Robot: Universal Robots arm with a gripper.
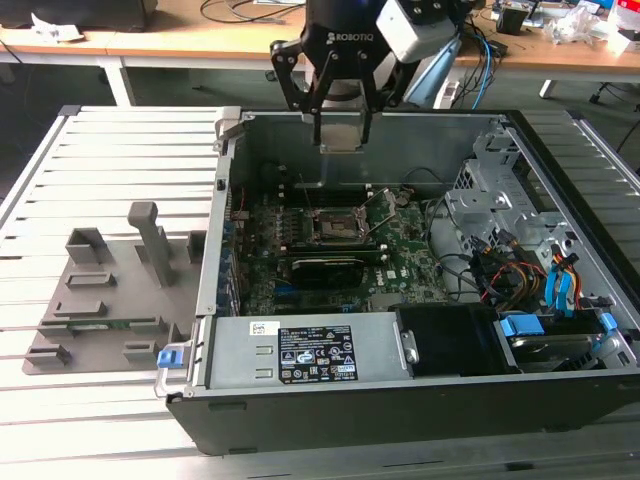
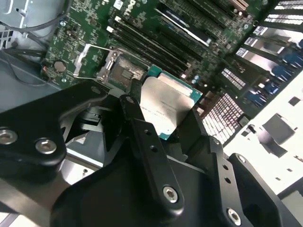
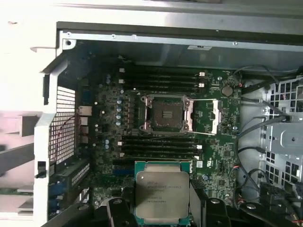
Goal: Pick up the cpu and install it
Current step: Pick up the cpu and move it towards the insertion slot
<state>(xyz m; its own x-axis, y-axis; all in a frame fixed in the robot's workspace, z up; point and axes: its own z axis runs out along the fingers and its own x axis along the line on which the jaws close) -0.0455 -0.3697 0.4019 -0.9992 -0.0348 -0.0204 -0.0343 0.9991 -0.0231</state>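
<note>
Hovering over the far part of the open computer case (image 1: 400, 425), the gripper (image 1: 345, 130) clamps the cpu (image 3: 162, 195) between its fingers, above the motherboard's uncovered socket (image 3: 165, 113).

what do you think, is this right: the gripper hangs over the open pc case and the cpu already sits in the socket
Not quite. The cpu is not in the socket: the first wrist view shows the socket open and empty, with the cpu clamped in the gripper. The gripper does hang over the open pc case.
</note>
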